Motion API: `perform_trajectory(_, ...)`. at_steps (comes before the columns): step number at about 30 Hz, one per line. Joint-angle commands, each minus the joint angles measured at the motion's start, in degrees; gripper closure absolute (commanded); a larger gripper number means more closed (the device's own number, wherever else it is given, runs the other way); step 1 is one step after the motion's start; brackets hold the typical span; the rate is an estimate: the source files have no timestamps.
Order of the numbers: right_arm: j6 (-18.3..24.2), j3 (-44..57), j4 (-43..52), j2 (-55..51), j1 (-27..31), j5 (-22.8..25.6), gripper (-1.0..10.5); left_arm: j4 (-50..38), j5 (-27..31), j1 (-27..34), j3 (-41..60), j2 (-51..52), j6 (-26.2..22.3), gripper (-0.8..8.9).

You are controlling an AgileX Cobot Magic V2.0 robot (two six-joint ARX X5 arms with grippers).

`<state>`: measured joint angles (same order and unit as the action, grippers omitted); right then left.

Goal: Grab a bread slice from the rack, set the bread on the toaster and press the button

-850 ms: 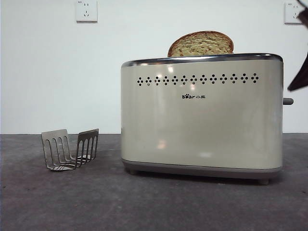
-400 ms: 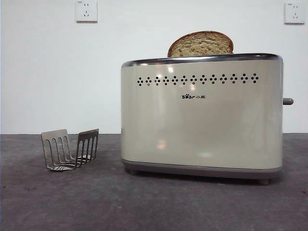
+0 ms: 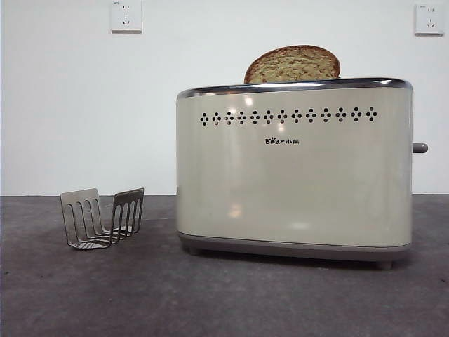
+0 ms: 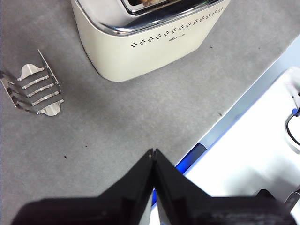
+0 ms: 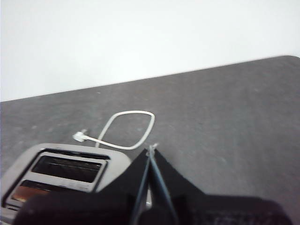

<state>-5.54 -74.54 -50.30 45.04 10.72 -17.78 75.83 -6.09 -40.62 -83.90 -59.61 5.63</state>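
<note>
We note the dark arm tip seen a second ago at the front view's upper right is gone. The brown-crusted slice of bread (image 3: 292,64) stands in the cream rectangular toaster (image 3: 295,182), well beyond the left gripper (image 4: 153,152) and below the right gripper (image 5: 151,149), both closed and empty. The small grey lever button (image 3: 419,147) looks unpressed; the silver U-shaped rack (image 3: 102,217) is empty.

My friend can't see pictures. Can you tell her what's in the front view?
A big cream toaster stands on a dark grey table, with a slice of bread sticking up out of its top. A small empty silver rack stands apart beside it, and no gripper shows.
</note>
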Motion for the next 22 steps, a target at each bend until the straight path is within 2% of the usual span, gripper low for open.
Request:
perform_trajectory(1, 0.2, -1.7, -2.6, 1.3, -0.2, 1.1, 9.5, -0.1, 0.1, 0.1, 0.3, -1.1, -0.3, 8.16)
perform_trajectory(8, 0.2, -3.6, -9.9, 5.7, -0.2, 1.2, 9.5, -0.3, 0.1, 2.9, 0.4, -2.1, -0.3, 8.16)
perform_trajectory(11, 0.2, -3.6, -12.9, 8.3, -0.2, 1.2, 9.5, -0.8, 0.1, 6.7, 1.6, -1.3, -0.3, 8.16)
perform_trajectory(14, 0.2, -3.6, -15.6, 11.2, -0.2, 1.2, 9.5, -6.0, -0.6, 11.1, 7.0, 2.0, -0.3, 8.16)
perform_trajectory(17, 0.2, -3.6, -17.4, 14.2, -0.2, 2.2, 9.5, -18.3, -1.4, 15.8, 16.8, 9.4, -1.3, 8.16)
perform_trajectory(19, 0.2, -3.6, -17.2, 17.2, -0.2, 3.8, 9.5, -35.4, -1.2, 21.3, 29.4, 18.9, -3.2, 8.16)
perform_trajectory(22, 0.2, -3.6, -17.1, 21.7, -0.2, 4.8, 9.5, -54.9, 1.3, 29.4, 46.7, 31.1, -12.3, 8.16)
